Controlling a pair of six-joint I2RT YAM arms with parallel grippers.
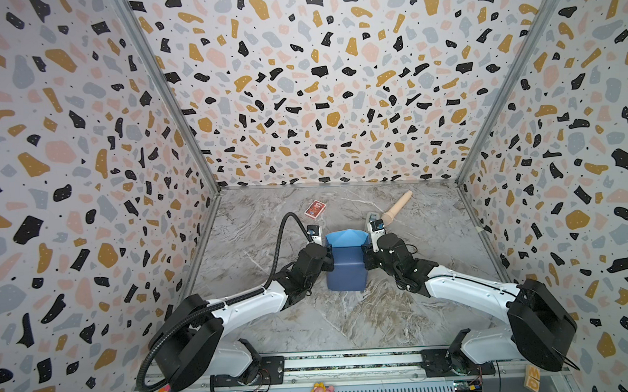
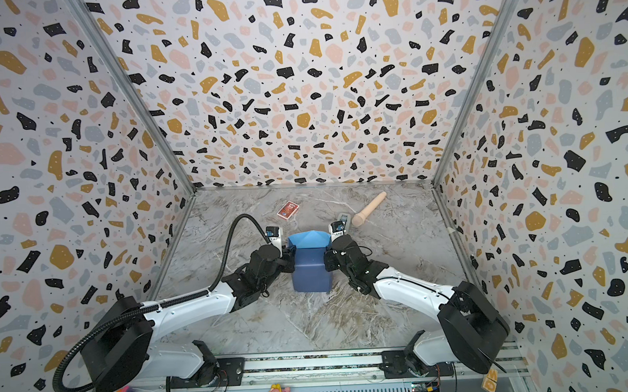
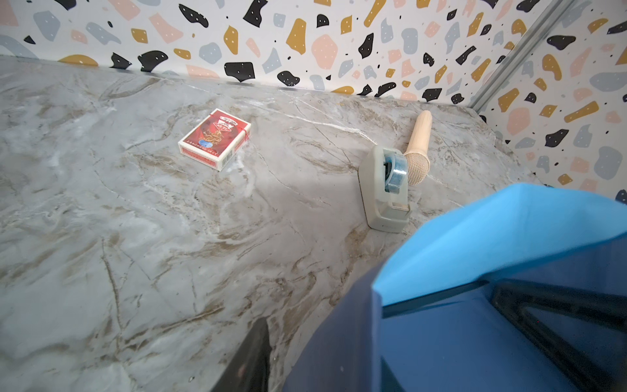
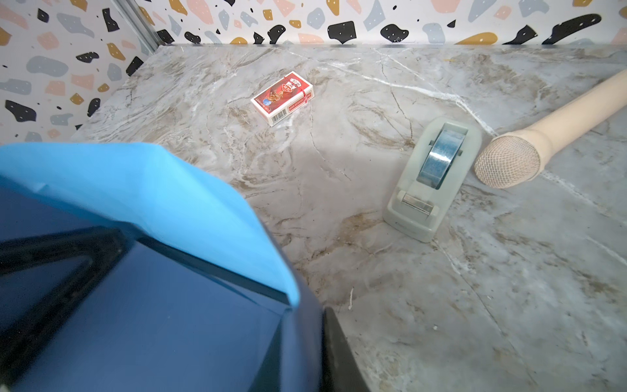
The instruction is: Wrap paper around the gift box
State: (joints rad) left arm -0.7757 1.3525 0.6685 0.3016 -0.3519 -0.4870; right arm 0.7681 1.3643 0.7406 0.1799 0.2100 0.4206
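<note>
The blue paper (image 1: 345,267) (image 2: 309,269) lies folded over a squarish block at the table's middle. At its far end a lighter flap (image 1: 346,237) (image 3: 492,237) (image 4: 152,190) stands up. The gift box is hidden under the paper in both top views. My left gripper (image 1: 328,256) (image 3: 314,373) is at the parcel's left side. Its outer finger (image 3: 252,356) stands off the paper wall, with a strip of table showing between them. My right gripper (image 1: 367,253) (image 4: 314,373) is at the right side, and its outer finger (image 4: 339,356) presses against a ridge of paper. Both inner fingers are partly hidden.
A red card pack (image 1: 315,208) (image 3: 215,139) lies far left of the parcel. A grey tape dispenser (image 3: 385,190) (image 4: 431,180) stands just beyond the right gripper. Beside it lies a beige microphone-shaped stick (image 1: 397,208) (image 4: 543,142). Patterned walls close in the table on three sides.
</note>
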